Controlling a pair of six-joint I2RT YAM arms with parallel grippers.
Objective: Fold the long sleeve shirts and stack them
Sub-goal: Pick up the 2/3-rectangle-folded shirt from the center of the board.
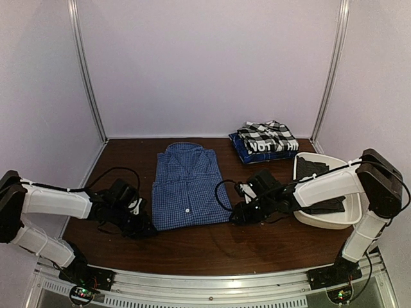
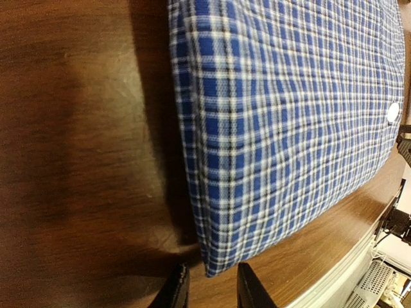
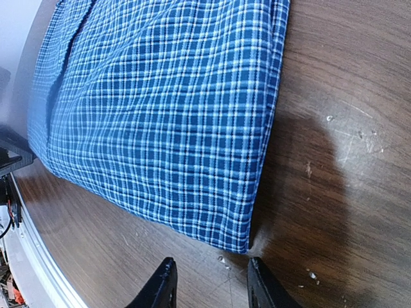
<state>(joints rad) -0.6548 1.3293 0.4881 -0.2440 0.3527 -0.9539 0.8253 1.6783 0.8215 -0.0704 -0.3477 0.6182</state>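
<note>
A folded blue-and-white fine-check shirt [image 1: 189, 189] lies flat at the table's middle, collar to the far side. My left gripper [image 1: 144, 226] sits low at its near left corner. In the left wrist view the gripper [image 2: 212, 292] is open, and the corner of the shirt [image 2: 289, 128] pokes just between the fingertips without touching them. My right gripper [image 1: 236, 215] is at the near right corner. In the right wrist view it [image 3: 210, 289] is open, and the shirt [image 3: 167, 115] ends just ahead of the gap. A folded lettered black-and-white check shirt [image 1: 266, 136] lies on a dark blue one [image 1: 273, 148] at the back right.
A white tub [image 1: 324, 222] stands at the right, partly under my right arm, with dark cloth [image 1: 311, 167] in it. Brown table top [image 1: 212, 247] runs between the shirt and the metal rail [image 1: 212, 282] at the near edge. Enclosure walls stand on three sides.
</note>
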